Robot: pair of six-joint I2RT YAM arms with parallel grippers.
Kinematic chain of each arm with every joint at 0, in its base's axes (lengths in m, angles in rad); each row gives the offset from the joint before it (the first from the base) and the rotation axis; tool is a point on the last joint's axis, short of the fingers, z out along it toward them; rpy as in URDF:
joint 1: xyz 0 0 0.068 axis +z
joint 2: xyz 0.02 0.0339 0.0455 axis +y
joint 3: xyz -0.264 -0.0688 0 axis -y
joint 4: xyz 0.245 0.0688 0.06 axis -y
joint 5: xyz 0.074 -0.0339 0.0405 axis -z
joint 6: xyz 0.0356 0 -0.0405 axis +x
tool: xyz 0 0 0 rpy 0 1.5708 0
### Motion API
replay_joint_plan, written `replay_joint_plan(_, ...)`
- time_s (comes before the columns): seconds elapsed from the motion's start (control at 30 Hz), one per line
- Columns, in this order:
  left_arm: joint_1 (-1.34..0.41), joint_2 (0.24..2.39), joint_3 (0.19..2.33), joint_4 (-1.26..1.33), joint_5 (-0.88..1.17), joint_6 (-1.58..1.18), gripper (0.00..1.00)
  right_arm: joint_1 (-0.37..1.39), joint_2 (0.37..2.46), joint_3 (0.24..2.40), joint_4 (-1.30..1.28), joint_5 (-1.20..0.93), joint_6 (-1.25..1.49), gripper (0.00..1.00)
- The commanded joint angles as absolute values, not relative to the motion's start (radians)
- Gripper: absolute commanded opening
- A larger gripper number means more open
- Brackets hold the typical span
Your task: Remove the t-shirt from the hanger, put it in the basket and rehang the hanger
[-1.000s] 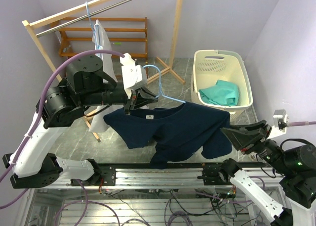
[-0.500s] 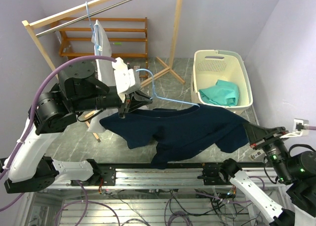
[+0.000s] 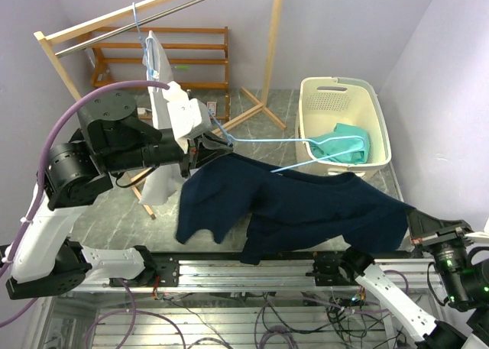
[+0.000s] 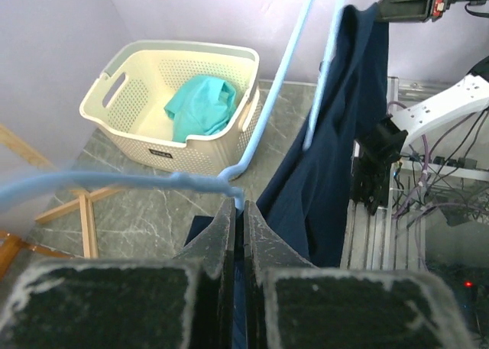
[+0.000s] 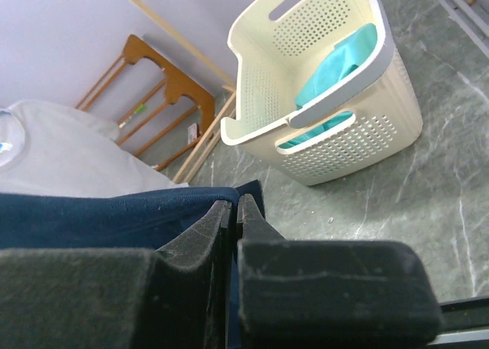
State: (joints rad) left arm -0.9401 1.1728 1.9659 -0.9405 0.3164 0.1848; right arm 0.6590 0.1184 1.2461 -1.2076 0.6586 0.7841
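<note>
The t-shirt (image 3: 321, 204) has slid rightward, clamped in the right gripper (image 5: 233, 208) jaws, while the left gripper (image 4: 238, 211) jaws pinch the hanger (image 4: 114, 182), whose end may snag the fabric.

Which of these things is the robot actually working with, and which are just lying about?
In the job: t-shirt, hanger, left gripper, right gripper.
Just there: basket, teal cloth, white shirt, rack, shelf.
</note>
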Motion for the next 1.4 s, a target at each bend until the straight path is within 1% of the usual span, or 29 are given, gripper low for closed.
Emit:
replay_joint_plan(0.0,-0.941,1.157,2.033,-0.895,0.272,0.177,0.07,0.702,0.055,1.262,-1.329,0.809,0.869,0.00)
replay_joint_plan(0.1,-0.940,1.188,2.024,-0.891,0.283,0.168,0.07,0.744,0.055,1.192,-1.215,0.692,0.790,0.00)
replay_joint_plan(0.13,-0.941,1.199,2.014,-0.887,0.280,0.166,0.07,0.753,0.070,1.167,-1.164,0.625,0.753,0.03)
replay_joint_plan(0.23,-0.942,1.234,1.968,-0.872,0.273,0.170,0.07,0.756,0.138,1.103,-0.990,0.336,0.612,0.28)
replay_joint_plan(0.27,-0.940,1.249,1.950,-0.869,0.268,0.173,0.07,0.756,0.165,1.090,-0.931,0.240,0.570,0.34)
replay_joint_plan(0.3,-0.941,1.266,1.938,-0.875,0.257,0.179,0.07,0.756,0.192,1.082,-0.884,0.150,0.522,0.37)
replay_joint_plan(0.33,-0.941,1.287,1.932,-0.887,0.246,0.185,0.07,0.756,0.223,1.085,-0.850,0.062,0.494,0.39)
replay_joint_plan(0.47,-0.942,1.351,1.901,-0.938,0.177,0.213,0.07,0.748,0.346,1.140,-0.766,-0.254,0.402,0.39)
replay_joint_plan(0.6,-0.940,1.372,1.864,-0.943,0.124,0.216,0.07,0.713,0.440,1.212,-0.722,-0.451,0.352,0.38)
replay_joint_plan(0.7,-0.942,1.377,1.853,-0.954,0.136,0.219,0.07,0.689,0.484,1.279,-0.684,-0.504,0.332,0.38)
replay_joint_plan(0.8,-0.940,1.384,1.850,-0.982,0.199,0.224,0.07,0.686,0.548,1.357,-0.666,-0.449,0.312,0.39)
replay_joint_plan(0.9,-0.940,1.375,1.831,-1.002,0.268,0.230,0.07,0.686,0.632,1.421,-0.678,-0.394,0.269,0.44)
replay_joint_plan(1.0,-0.940,1.344,1.792,-0.997,0.290,0.226,0.07,0.686,0.726,1.468,-0.708,-0.385,0.214,0.48)
replay_joint_plan(1.17,-0.942,1.293,1.745,-0.987,0.287,0.222,0.07,0.686,0.847,1.507,-0.736,-0.374,0.182,0.55)
replay_joint_plan(1.37,-0.941,1.252,1.721,-0.984,0.287,0.217,0.07,0.686,0.943,1.528,-0.781,-0.450,0.140,0.56)
